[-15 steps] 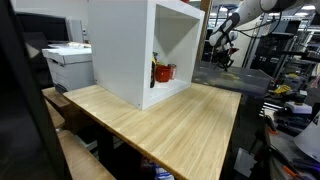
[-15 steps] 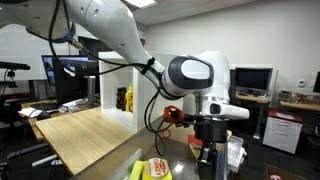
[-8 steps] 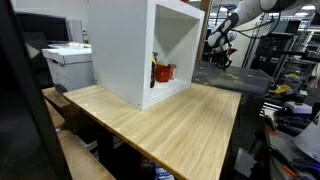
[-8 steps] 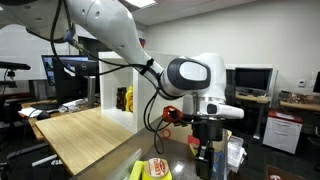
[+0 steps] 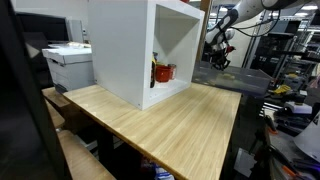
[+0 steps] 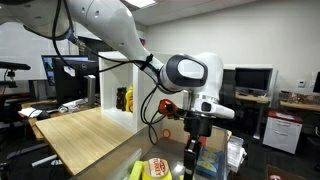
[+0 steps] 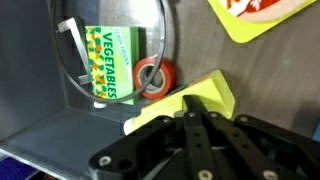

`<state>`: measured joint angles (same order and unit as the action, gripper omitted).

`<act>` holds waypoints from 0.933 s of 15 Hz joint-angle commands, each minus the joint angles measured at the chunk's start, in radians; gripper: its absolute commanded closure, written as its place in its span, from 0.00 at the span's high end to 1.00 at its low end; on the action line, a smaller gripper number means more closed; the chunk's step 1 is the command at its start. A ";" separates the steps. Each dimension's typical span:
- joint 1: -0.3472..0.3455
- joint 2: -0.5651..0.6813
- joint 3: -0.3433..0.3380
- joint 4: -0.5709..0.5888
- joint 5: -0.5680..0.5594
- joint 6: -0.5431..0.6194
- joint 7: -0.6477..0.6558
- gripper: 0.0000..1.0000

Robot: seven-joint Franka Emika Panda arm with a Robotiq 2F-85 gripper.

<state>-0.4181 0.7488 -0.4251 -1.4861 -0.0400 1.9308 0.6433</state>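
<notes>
My gripper (image 7: 193, 102) is shut, its black fingers pressed together with nothing visible between them. Its tip hangs just over a yellow-green block (image 7: 208, 90); I cannot tell if it touches. Beside the block are an orange tape roll (image 7: 153, 77) and a green "VEGETABLES" box (image 7: 110, 62) under a clear round rim (image 7: 70, 60). In an exterior view the gripper (image 6: 192, 150) points down over a cluttered low surface away from the wooden table (image 6: 85, 130). In an exterior view the arm (image 5: 218, 45) is far behind the table.
A white open cubby (image 5: 125, 50) stands on the wooden table (image 5: 170, 125), with red items (image 5: 163, 72) inside. A storage box (image 5: 68, 65) sits beside it. A yellow packet (image 7: 260, 15) lies near the gripper, and a yellow and orange item (image 6: 157, 168) sits low in front. Desks with monitors lie beyond.
In the exterior view that shows it close up, the gripper has shifted sideways to the left and stayed shut. The table and cubby have not moved.
</notes>
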 commanded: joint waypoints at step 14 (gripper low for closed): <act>-0.006 -0.077 0.081 -0.015 0.131 -0.061 -0.164 0.29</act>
<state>-0.4045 0.7063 -0.3362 -1.4835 0.0517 1.8644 0.4942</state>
